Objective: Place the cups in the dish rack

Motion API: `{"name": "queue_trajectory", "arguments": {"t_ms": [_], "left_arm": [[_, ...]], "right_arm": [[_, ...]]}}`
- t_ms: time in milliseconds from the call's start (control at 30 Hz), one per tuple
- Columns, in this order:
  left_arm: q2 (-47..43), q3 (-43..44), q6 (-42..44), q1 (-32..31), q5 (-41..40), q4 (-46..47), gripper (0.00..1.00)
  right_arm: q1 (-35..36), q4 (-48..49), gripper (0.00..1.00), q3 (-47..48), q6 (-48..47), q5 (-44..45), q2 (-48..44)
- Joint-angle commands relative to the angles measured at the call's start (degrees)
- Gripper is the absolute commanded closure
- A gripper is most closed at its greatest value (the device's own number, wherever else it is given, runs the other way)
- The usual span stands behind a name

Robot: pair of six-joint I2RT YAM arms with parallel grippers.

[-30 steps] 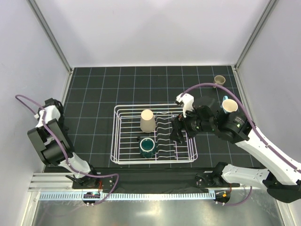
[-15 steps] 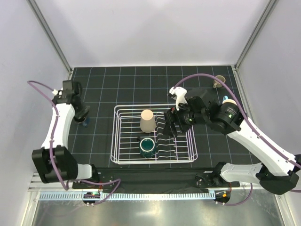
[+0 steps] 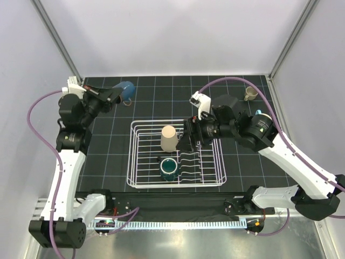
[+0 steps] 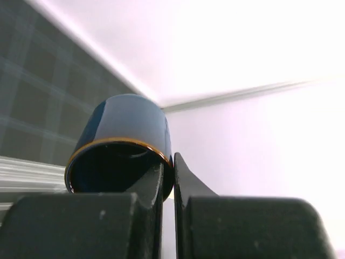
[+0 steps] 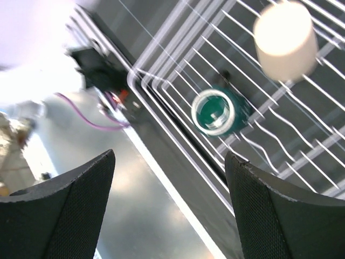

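Since half a second ago, the left gripper [image 3: 115, 95] has swung up from beside the dish rack [image 3: 141, 182] to beyond its far-left corner. It is clamped on the rim of a blue mug [image 3: 125, 89] (mouth toward the wrist camera). Carrying is the step in hand. Next, the mug needs handing over to the right gripper. A beige cup [image 3: 168, 138] and a teal mug [image 3: 168, 168] already occupy the rack's middle. The right gripper [image 3: 188, 141], spread wide and empty, hangs over the rack's dividers. A tan mug [image 3: 250, 93] waits beyond the far-right corner.
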Motion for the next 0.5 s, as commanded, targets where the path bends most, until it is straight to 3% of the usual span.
{"name": "queue_trajectory", "arguments": {"t_ms": [0,133,467], "left_arm": [[-2.82,-3.62,-12.56,-0.57,9.13,25.63,1.0],[-6.95,-8.55,-23.54,-0.65,9.23,42.33,1.0],[-11.88,-11.02,-36.66,-1.09,14.14,58.71,0.99]], "right_arm": [[-0.21,11.33,0.18,1.85,5.74,-3.87,0.33],[-0.3,20.47,0.14,0.8,9.52,-5.54,0.85],[-0.39,40.33,0.11,1.59,19.45,-11.95,7.79]]}}
